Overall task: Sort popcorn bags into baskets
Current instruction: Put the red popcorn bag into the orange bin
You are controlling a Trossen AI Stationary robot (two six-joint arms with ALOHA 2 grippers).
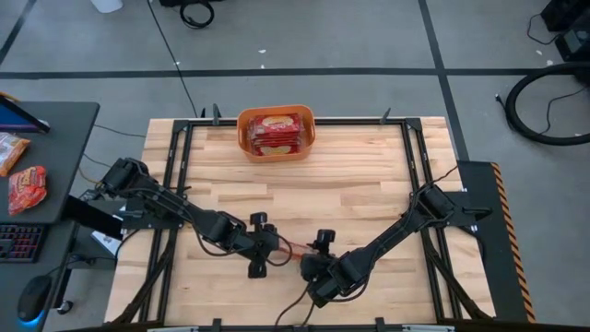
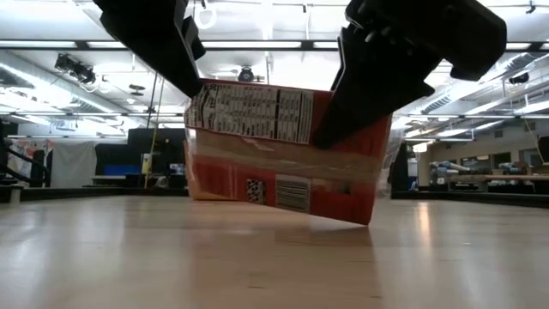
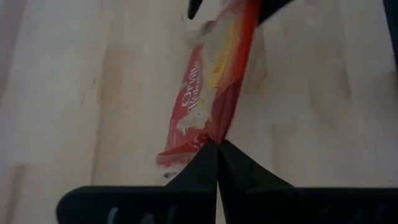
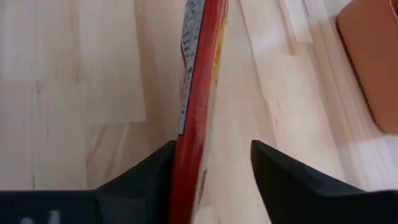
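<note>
Near the table's (image 1: 369, 175) front edge, the left pincer (image 3: 216, 144) pinches one end of a popcorn bag (image 2: 283, 154) held on edge; the right pincer (image 4: 211, 155) stands spread around its other end. Farther back, the orange basket (image 1: 312, 135) holds more bags.

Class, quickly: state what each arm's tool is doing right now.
Left tool: closed on the popcorn bag, held on edge above the table.
Right tool: open, fingers either side of that bag's other end.
</note>
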